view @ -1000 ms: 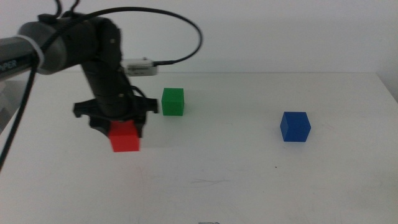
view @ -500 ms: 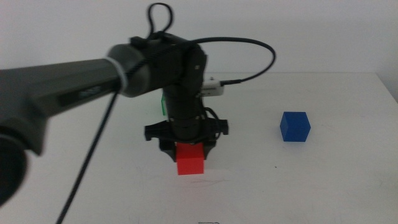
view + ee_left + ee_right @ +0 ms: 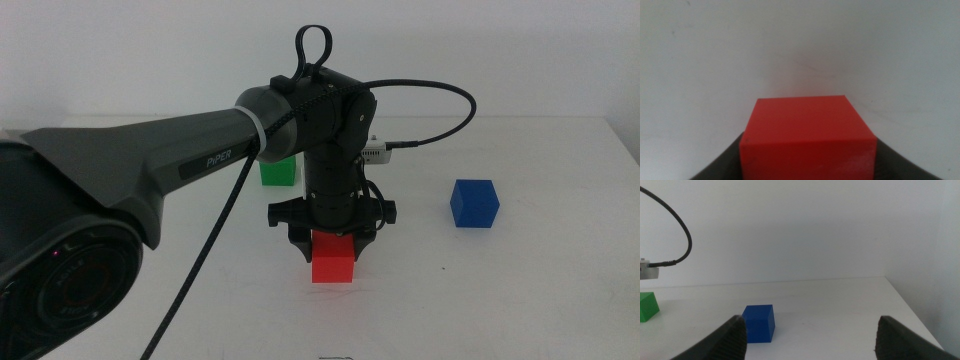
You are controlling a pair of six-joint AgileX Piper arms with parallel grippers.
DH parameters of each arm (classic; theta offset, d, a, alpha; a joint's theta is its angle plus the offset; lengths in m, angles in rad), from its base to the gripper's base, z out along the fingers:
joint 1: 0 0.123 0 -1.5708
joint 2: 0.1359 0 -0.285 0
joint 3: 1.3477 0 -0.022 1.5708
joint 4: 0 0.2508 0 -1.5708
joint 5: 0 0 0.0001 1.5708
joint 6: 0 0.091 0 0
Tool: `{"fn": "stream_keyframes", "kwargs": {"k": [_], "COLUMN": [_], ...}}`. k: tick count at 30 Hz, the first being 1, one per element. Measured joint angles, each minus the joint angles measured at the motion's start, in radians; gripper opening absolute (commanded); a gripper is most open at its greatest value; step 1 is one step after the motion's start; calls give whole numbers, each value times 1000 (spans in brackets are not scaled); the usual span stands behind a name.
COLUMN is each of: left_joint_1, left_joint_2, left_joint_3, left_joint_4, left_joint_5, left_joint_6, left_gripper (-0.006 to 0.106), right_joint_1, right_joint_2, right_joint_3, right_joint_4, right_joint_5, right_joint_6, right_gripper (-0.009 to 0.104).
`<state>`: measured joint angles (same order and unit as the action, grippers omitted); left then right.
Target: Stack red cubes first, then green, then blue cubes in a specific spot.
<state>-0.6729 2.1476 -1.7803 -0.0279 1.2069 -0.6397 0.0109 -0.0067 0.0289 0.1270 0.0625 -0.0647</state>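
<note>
A plain white surface [image 3: 520,300] runs back to a bare white wall [image 3: 520,50] — evenly lit, soft shadows only

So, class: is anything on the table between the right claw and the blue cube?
Nothing visible. In the right wrist view the right claw stands open, with only bare white table before the blue cube. The left claw, holding the red cube, and the green cube sit farther left.

blue cube [image 3: 759,323] beyond spread fingers [image 3: 732,335]
</note>
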Motion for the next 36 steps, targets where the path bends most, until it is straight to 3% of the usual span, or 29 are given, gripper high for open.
{"fn": "stream_keyframes", "kwargs": {"k": [18,19,20,27,28,36], "left_joint_1": [0,0,0,0,0,0], "left_joint_2": [51,52,52,58,60,60], "left_joint_3": [-4,-6,-6,-6,-6,-6], "left_joint_4": [-10,-9,-9,-6,-3,3], "left_joint_5": [-38,-33,-32,-22,-20,7], "left_joint_6": [29,29,29,41,41,42], "left_gripper": [-1,32,44,89,94,94], "right_joint_1": [0,0,0,0,0,0], "right_joint_2": [0,0,0,0,0,0], "right_joint_3": [0,0,0,0,0,0], "right_joint_4": [0,0,0,0,0,0], "right_joint_5": [0,0,0,0,0,0], "right_joint_6": [0,0,0,0,0,0], "right_gripper": [66,66,66,66,66,66]}}
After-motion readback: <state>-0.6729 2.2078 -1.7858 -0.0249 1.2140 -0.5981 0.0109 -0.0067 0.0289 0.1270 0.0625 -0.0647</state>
